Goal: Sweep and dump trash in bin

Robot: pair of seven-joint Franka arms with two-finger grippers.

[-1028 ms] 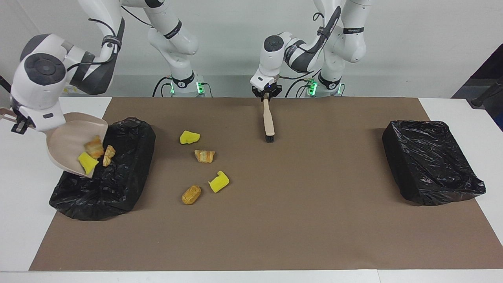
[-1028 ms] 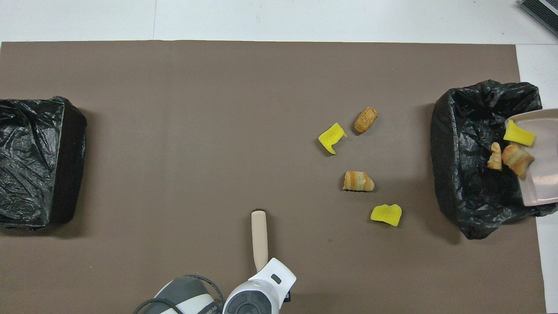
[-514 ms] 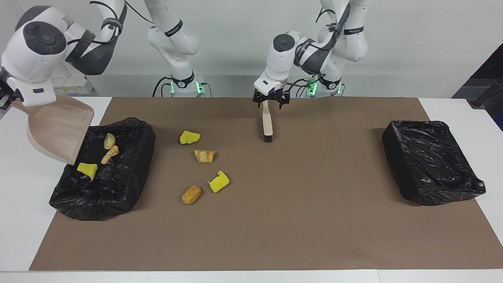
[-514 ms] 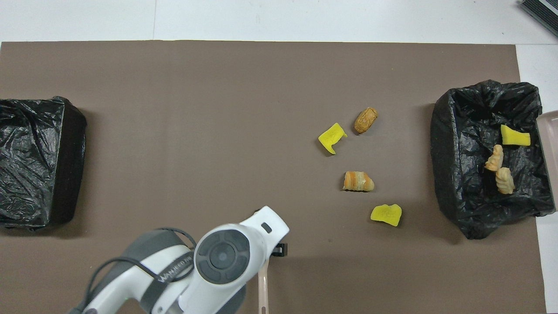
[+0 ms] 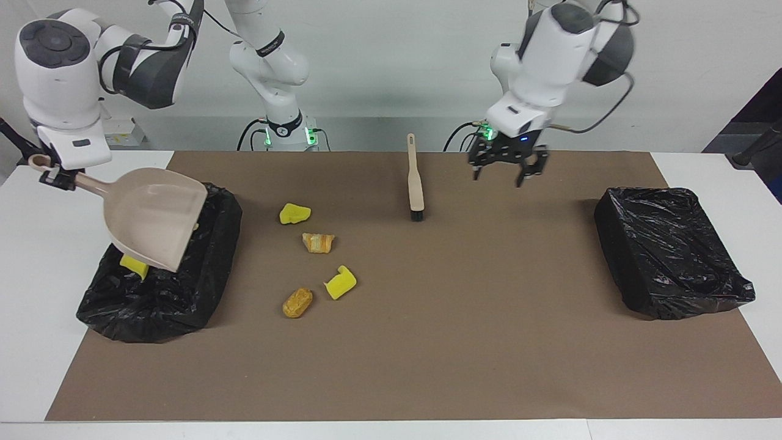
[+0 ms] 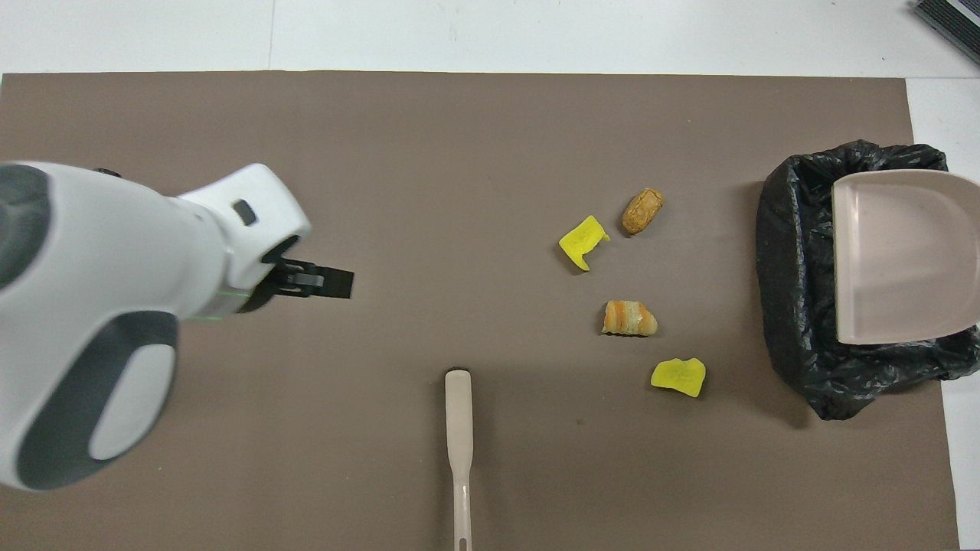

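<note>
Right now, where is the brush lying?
The brush lies alone on the brown mat, mid-table near the robots' edge, bristles pointing away from them, beside the four loose trash pieces.

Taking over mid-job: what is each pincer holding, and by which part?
Right pincer holds the dustpan by its handle over the bin. Left pincer is open, empty; the brush lies on the mat.

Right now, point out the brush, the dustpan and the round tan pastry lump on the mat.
brush [image 5: 416,183], facing view, middle of its beige handle.
dustpan [image 5: 156,211], facing view, inside of its scoop.
round tan pastry lump [image 6: 641,211], overhead view, its middle.
</note>
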